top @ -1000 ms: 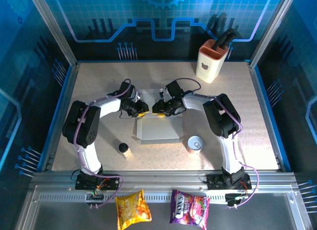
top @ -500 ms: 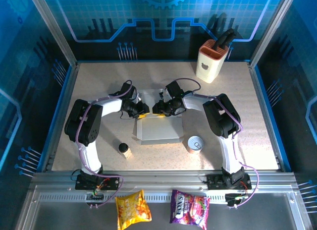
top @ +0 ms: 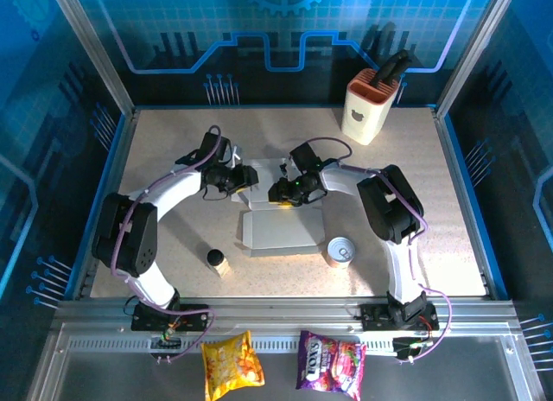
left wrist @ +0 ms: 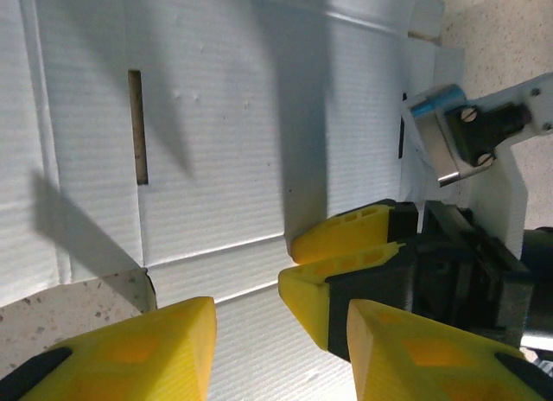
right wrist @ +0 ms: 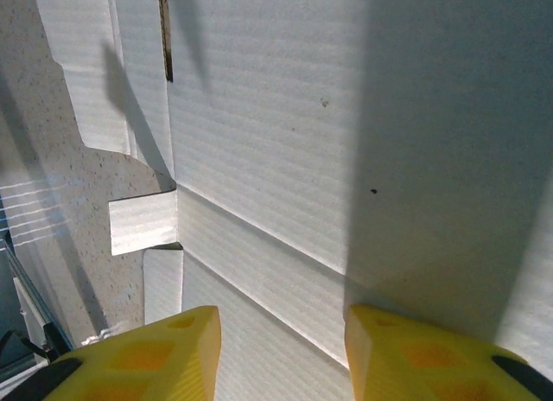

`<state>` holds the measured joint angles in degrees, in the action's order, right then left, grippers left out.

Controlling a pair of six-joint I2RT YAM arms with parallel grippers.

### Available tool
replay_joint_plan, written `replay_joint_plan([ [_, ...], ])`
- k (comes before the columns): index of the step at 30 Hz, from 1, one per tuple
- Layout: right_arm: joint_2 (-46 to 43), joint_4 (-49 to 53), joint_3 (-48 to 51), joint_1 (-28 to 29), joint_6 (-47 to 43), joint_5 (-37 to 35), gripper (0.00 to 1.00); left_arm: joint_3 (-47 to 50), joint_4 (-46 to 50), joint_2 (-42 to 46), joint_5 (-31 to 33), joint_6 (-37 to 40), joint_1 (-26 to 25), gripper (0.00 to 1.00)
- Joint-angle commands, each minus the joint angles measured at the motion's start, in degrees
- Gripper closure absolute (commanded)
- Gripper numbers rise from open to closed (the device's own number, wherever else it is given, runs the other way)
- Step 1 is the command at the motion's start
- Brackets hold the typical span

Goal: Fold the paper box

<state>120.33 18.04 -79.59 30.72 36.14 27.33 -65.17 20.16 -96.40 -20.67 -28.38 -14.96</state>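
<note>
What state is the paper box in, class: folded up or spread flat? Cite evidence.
Spread flat, not folded up: the paper box lies open on the table, its creased inner panels and side tab showing.

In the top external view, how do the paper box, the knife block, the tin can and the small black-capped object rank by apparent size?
1. paper box, largest
2. knife block
3. tin can
4. black-capped object, smallest
</note>
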Motion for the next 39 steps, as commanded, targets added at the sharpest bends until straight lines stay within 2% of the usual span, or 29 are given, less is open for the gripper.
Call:
replay_joint_plan([
  [1, -1.3, 3.1, -4.0, -0.7, -0.4, -0.9, 0.55, -2.6, 2.9, 0.5, 1.2, 2.0, 1.0, 0.55],
  [5, 1.3, 3.8, -9.1, -2.3, -0.4, -0.4, 0.55, -5.0, 2.9, -1.9, -1.1, 2.8, 2.3, 0.52],
  [25, 22.1, 6.4, -37.3, -7.9, 3.6, 0.7, 0.56, -16.9, 3.9, -13.6, -3.3, 3.9, 6.0, 0.46],
  [30, 25.4, 9.2, -40.1, -8.1, 3.1, -0.6, 0.56, -18.9, 3.9, -16.3, -3.7, 3.9, 6.4, 0.45],
  [39, 26.9, 11.4, -37.9, -7.9, 1.5, -2.1, 0.56, -26.0, 5.9, -22.9, -0.5, 3.4, 6.3, 0.44],
])
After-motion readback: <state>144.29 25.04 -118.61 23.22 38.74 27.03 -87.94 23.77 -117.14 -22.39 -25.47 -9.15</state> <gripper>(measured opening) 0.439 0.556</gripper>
